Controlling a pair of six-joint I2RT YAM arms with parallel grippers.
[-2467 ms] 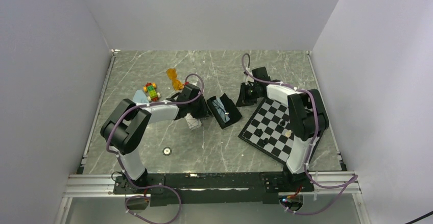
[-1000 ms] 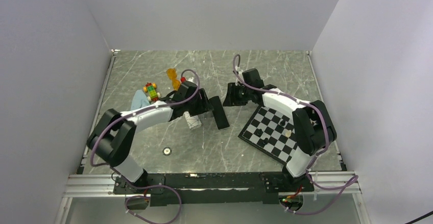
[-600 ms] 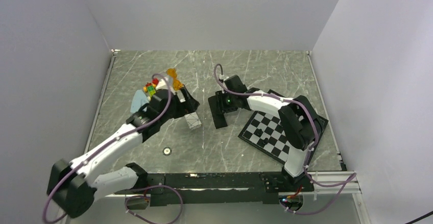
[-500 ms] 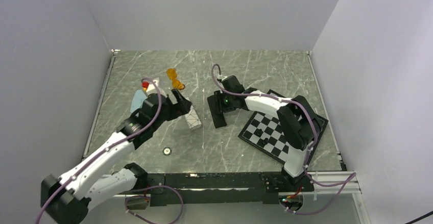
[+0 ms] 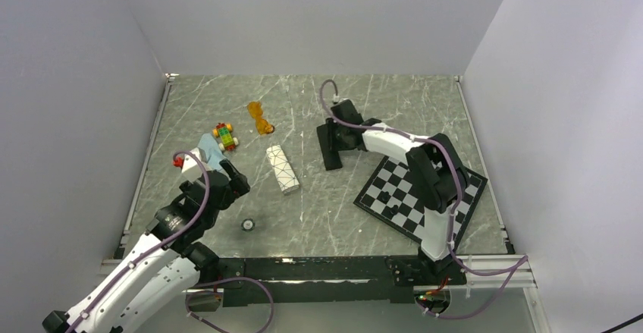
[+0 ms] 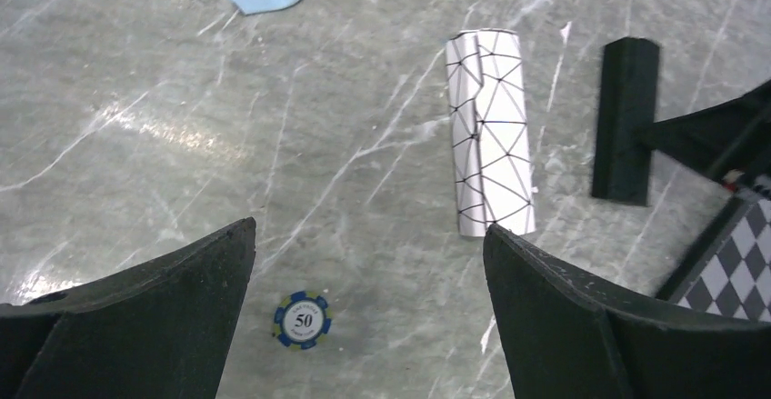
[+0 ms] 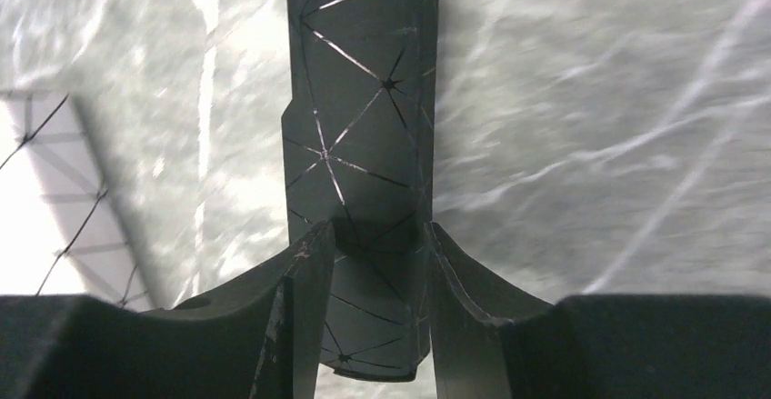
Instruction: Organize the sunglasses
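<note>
At this moment: right gripper (image 7: pixel 373 235) clamped, left gripper (image 6: pixel 368 235) wide open

We find the orange translucent plastic sunglasses (image 5: pixel 260 117), two rounded lobes, lying on the grey white-veined marble table (image 5: pixel 379 98) toward its far side, near a bright block-built toy car (image 5: pixel 224 136). The right gripper is narrowed onto one end of the black oblong case (image 7: pixel 359 72). Only its wrist view shows us the case's faceted surface with thin pale lines. The left gripper holds nothing. Its wrist view alone lets us read the 50 on a blue-rimmed poker chip (image 6: pixel 303 320), near the white case with black line pattern (image 6: pixel 489 131).
</note>
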